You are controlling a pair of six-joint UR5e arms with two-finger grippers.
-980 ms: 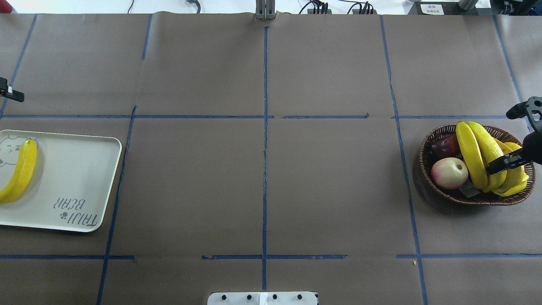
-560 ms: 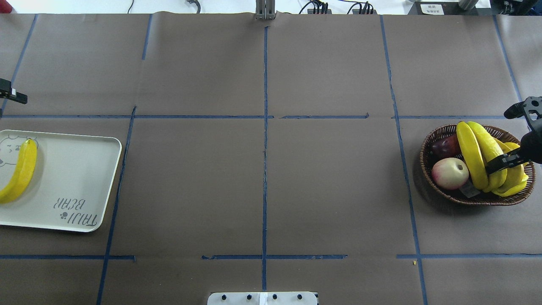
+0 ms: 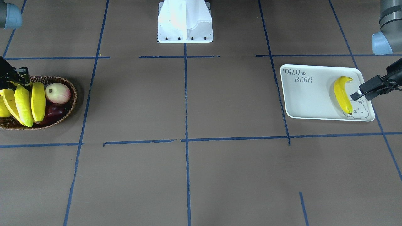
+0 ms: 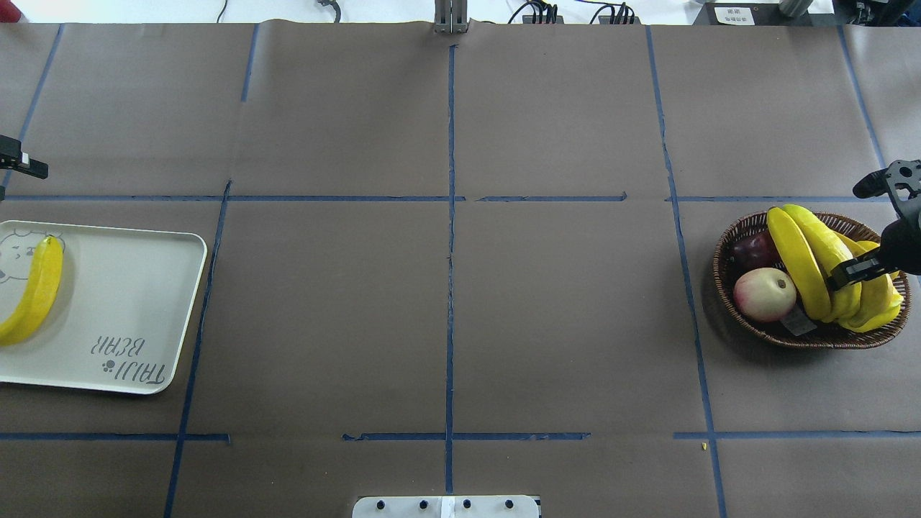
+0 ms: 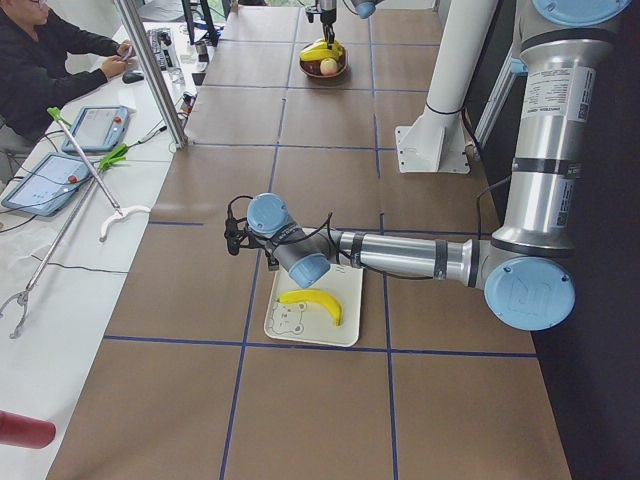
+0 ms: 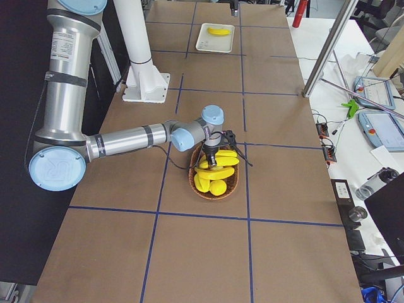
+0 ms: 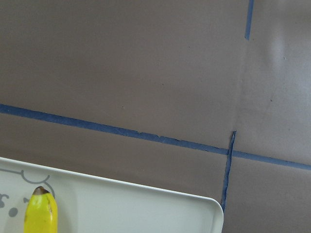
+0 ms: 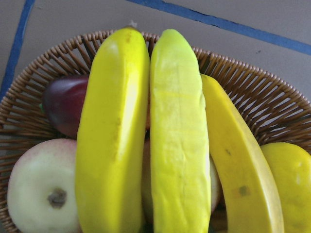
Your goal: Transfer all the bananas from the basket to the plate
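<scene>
The wicker basket (image 4: 727,288) at the table's right holds three bananas (image 8: 180,141) side by side, the middle one slightly greenish. My right gripper (image 4: 863,232) is closing just above them. One fingertip (image 4: 849,273) lies over the greenish banana (image 4: 827,252) and the other is also at that banana. No fingers show in the right wrist view. One banana (image 4: 36,291) lies on the white plate (image 4: 129,288) at the left, by the bear drawing. My left gripper (image 3: 361,91) hangs open just beyond the plate's far edge, holding nothing.
A pale apple (image 4: 764,293), a dark red fruit (image 4: 754,250) and a rounder yellow fruit (image 8: 286,184) share the basket. The robot's white base (image 3: 185,22) stands at the near middle edge. A person (image 5: 50,50) sits at a side desk.
My right gripper has barely moved but has closed further over the basket. The two upright bananas have leaned a little to the left. The left gripper has barely moved.
</scene>
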